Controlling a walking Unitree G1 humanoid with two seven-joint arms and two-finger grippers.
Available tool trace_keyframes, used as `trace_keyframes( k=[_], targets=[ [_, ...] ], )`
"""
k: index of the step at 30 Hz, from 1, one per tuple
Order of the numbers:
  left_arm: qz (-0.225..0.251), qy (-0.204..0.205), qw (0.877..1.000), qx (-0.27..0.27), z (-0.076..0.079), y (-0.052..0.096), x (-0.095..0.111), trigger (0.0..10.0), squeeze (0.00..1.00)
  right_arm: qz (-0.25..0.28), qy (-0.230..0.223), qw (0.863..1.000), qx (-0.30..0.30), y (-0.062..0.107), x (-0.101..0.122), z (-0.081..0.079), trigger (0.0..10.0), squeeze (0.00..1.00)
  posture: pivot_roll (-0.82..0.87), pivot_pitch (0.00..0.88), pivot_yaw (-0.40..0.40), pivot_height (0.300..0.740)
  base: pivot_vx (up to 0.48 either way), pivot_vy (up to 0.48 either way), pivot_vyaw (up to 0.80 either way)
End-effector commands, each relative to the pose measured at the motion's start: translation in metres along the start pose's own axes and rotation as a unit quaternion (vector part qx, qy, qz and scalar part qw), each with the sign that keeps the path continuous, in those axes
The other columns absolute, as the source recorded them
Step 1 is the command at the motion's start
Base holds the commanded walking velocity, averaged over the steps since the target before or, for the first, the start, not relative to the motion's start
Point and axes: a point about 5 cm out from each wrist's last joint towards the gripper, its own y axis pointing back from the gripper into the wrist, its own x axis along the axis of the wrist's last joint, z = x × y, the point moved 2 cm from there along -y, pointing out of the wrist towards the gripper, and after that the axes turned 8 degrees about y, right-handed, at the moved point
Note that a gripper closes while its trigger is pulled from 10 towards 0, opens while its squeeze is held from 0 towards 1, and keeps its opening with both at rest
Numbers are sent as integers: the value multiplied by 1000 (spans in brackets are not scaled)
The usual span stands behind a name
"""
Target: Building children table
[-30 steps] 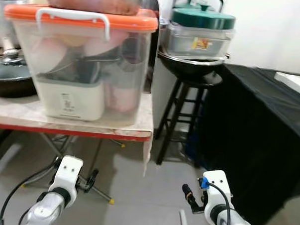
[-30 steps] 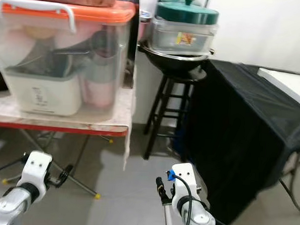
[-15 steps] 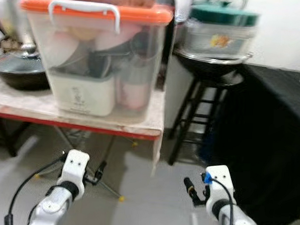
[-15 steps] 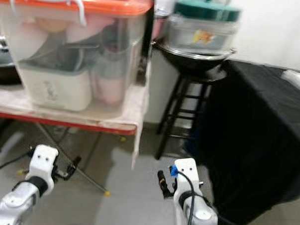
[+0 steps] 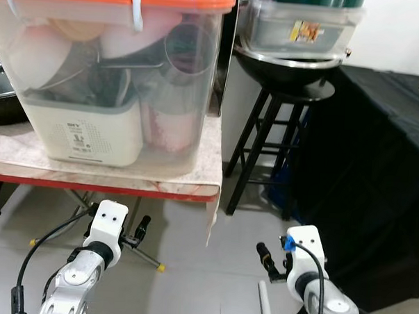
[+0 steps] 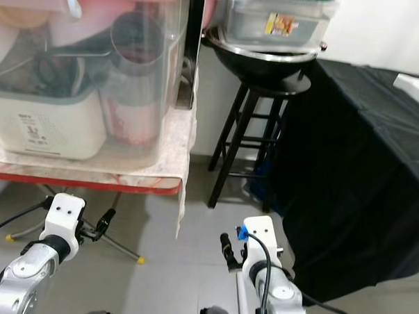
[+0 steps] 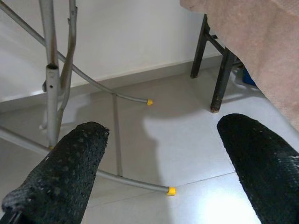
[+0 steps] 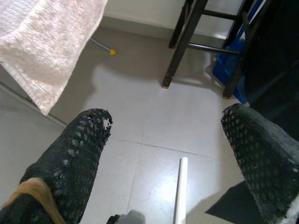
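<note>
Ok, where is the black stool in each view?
Left eye view: black stool, centre-right, under the wok.
Right eye view: centre, under the wok.
Left wrist view: its legs, beyond the fingers.
Right wrist view: its legs, beyond the fingers.
Shared landmark: hanging tablecloth edge beside it.

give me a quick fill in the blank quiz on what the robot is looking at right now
1. The clear storage bin on the table has a lid coloured ____.
2. The wok rests on a black ____.
3. The white tube lies on the ____.
4. The fingers of the left gripper and the right gripper hold ____.

Missing words: orange; stool; floor; nothing
</note>
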Motion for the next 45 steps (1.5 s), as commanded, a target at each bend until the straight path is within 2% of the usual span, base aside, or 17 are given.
trace_keyframes(
  k=[1, 14, 22, 25, 30, 32, 38, 39, 42, 44, 45],
  targets=[
    [-11, -1, 1000, -4, 2, 1, -5, 10000, 0, 3, -1, 1000, -1, -1, 0, 1, 10000, 0, 54, 0, -82, 621, 0, 0, 0],
    [-14, -4, 1000, -2, 3, 1, -6, 10000, 0, 0, 1, 1000, 1, -4, 2, 1, 10000, 0, 54, 0, -83, 621, 0, 0, 0],
    [1, -1, 1000, 9, 1, -3, 0, 10000, 0, 6, 4, 1000, -11, -9, 9, 6, 10000, 0, 53, 0, -76, 601, 0, 0, 0],
    [3, -13, 1000, 20, -5, -5, 1, 10000, 0, 8, 0, 1000, -24, -11, 12, 13, 10000, 0, 53, 0, -72, 586, 0, 0, 0],
    [3, -15, 1000, 22, -7, -5, 1, 10000, 0, 8, -1, 1000, -26, -11, 12, 14, 10000, 0, 55, 0, -72, 581, 0, 0, 0],
    [1, -23, 999, 37, -16, -5, 1, 10000, 0, 4, -3, 1000, -28, -12, 10, 15, 10000, 0, 58, 0, -72, 566, 0, 0, 0],
    [1, -25, 999, 42, -19, -4, 1, 10000, 0, 2, -4, 1000, -31, -12, 10, 18, 10000, 0, 57, 0, -70, 556, 0, 0, 0],
    [1, -28, 999, 44, -21, -4, 1, 10000, 0, 1, -3, 999, -42, -11, 9, 24, 10000, 0, 50, 0, -65, 551, 0, 0, 0],
    [1, -28, 999, 44, -21, -4, 1, 10000, 0, 1, -3, 999, -42, -11, 9, 24, 10000, 0, 50, 0, -65, 551, 0, 0, 0],
    [-2, -38, 998, 56, -35, -4, 1, 10000, 0, -11, -2, 997, -75, -8, 2, 44, 10000, 0, 42, 0, -61, 541, 0, 0, 0],
    [-2, -38, 998, 56, -35, -4, 1, 10000, 0, -11, -2, 997, -75, -8, 2, 44, 10000, 0, 42, 0, -61, 541, 0, 0, 0]
  ],
)
